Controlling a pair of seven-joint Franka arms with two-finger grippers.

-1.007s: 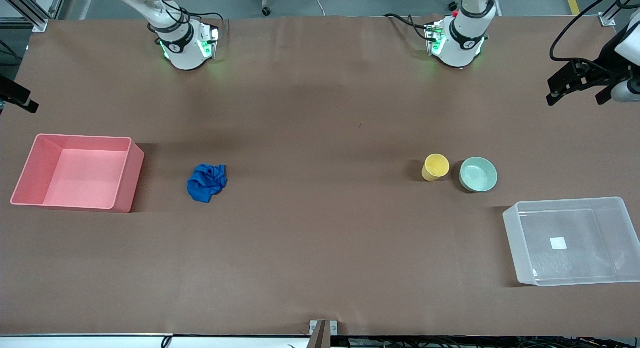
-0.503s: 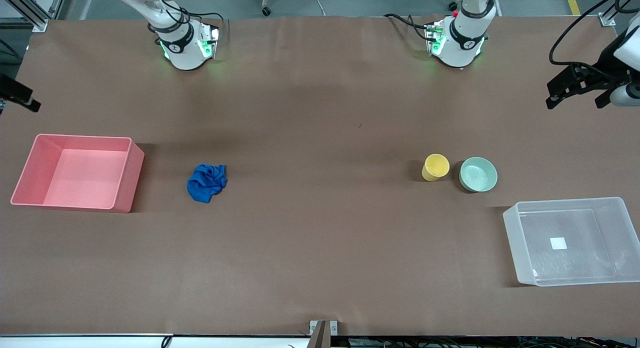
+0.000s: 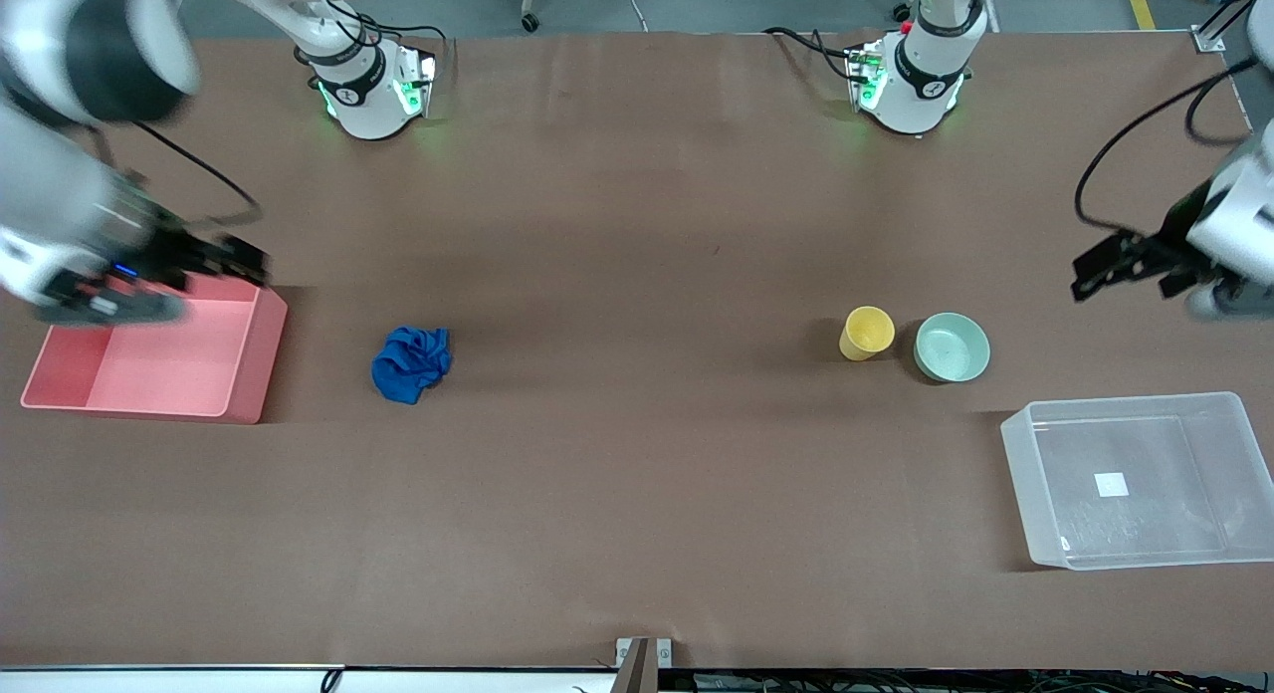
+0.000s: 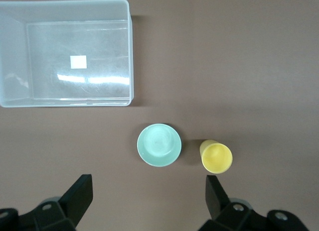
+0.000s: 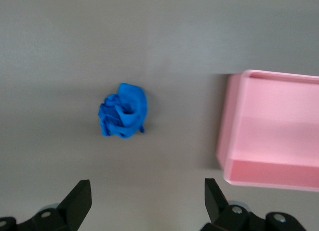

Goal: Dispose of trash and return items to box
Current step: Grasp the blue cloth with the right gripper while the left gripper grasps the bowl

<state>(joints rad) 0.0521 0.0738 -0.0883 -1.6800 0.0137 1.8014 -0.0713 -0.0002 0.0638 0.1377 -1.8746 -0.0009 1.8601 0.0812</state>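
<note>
Both hands gape wide: left hand (image 3: 1120, 267) over bare surface (image 3: 637, 494) near the bowl (image 3: 953, 346); right hand (image 3: 214, 265) over the pink bin (image 3: 239, 394).

Even, fairly bright overhead light falls on the brown worktop (image 3: 637, 494), and soft shadows lie beside the pink bin (image 3: 159, 359), the yellow cup (image 3: 866, 333) and the clear tub (image 3: 1135, 479) toward the left arm's end. The right arm and its end effector (image 3: 149, 285) are smeared by motion blur in the front view, and the right wrist view is soft, the blue cloth (image 5: 123, 110) slightly fuzzy. White glare streaks the clear tub's floor in the sharper left wrist view.
</note>
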